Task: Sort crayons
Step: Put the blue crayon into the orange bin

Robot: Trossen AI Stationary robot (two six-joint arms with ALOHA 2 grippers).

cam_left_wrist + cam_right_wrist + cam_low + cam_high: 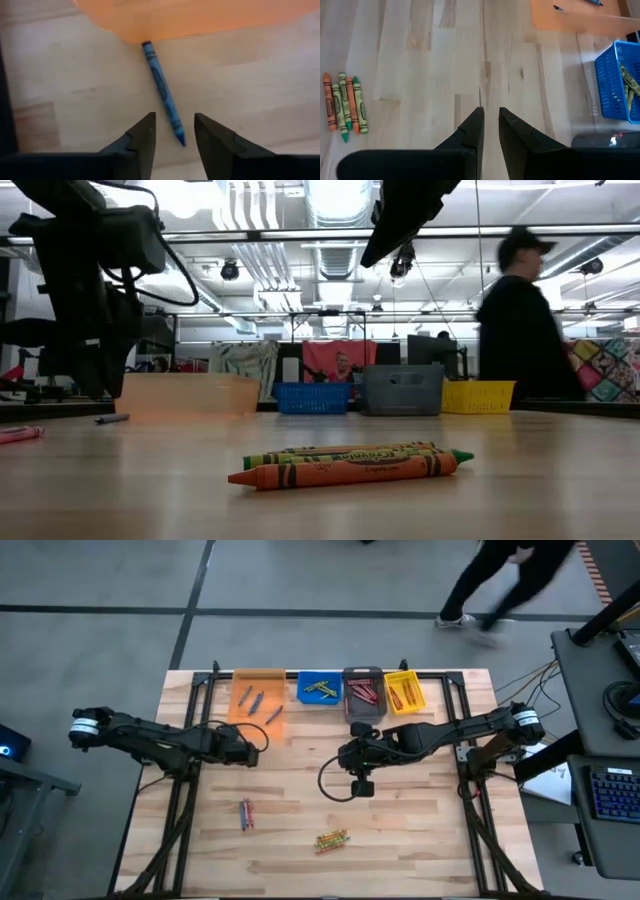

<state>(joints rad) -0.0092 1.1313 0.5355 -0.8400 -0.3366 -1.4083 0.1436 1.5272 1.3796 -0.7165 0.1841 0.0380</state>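
Left gripper (174,131): fingers parted, empty, over blue crayon (163,91) lying on worktop beside orange bin (258,692).
Right gripper (490,127): mid-worktop, narrow gap, empty.

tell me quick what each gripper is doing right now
Left gripper: open, holding nothing, a blue crayon lies on the table just ahead of its fingers.
Right gripper: fingers slightly apart, holding nothing.

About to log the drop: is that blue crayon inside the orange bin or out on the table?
Out. The blue crayon lies on the bare wood, one end at the orange bin wall, ahead of the open left claw.
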